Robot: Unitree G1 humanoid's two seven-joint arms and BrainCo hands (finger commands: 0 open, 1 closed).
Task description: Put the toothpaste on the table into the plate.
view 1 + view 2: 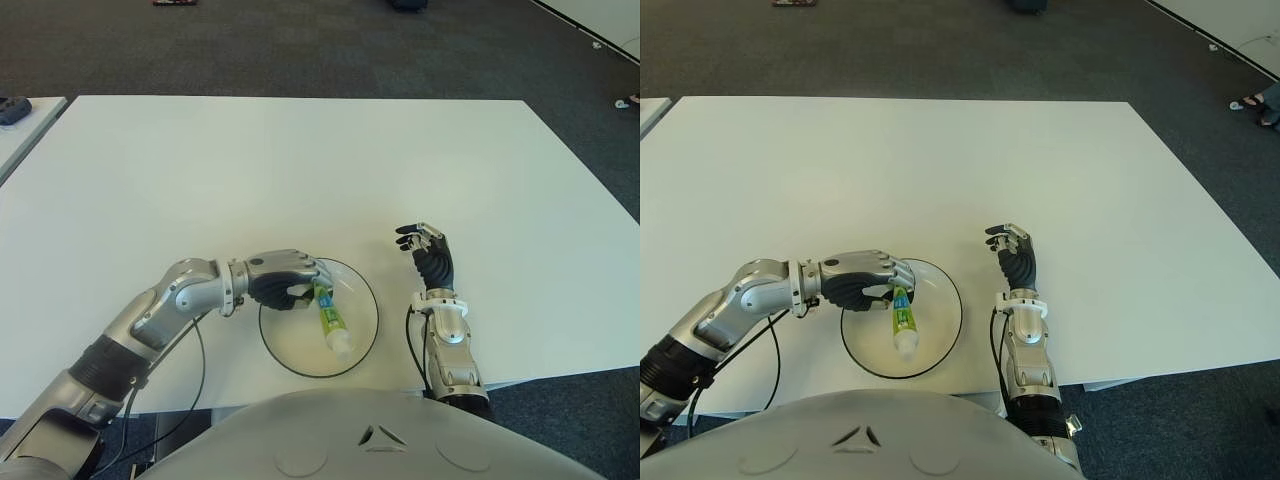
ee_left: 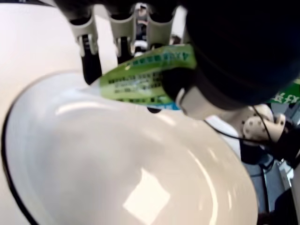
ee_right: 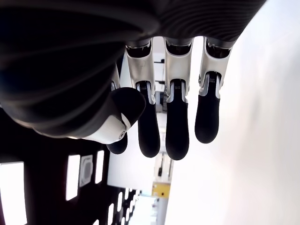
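In the lower centre of the frame the toothpaste (image 1: 332, 320) is being held over the plate (image 1: 364, 335) by the clenched left hand (image 1: 283, 279), so only release seems left, while the right hand (image 1: 429, 256) is being kept relaxed, empty, just right of the plate, above the table (image 1: 300, 170).

Plate (image 1: 366, 318) is set on the table (image 1: 300, 170), close to the near edge, about midway along it. Toothpaste (image 1: 331, 320) is placed inside the plate, over its middle, cap end toward the near edge, far end held by the left hand (image 1: 283, 279) at the plate's left rim. Right hand (image 1: 430, 257) is seen just right of the plate, near the same edge, not touching it.
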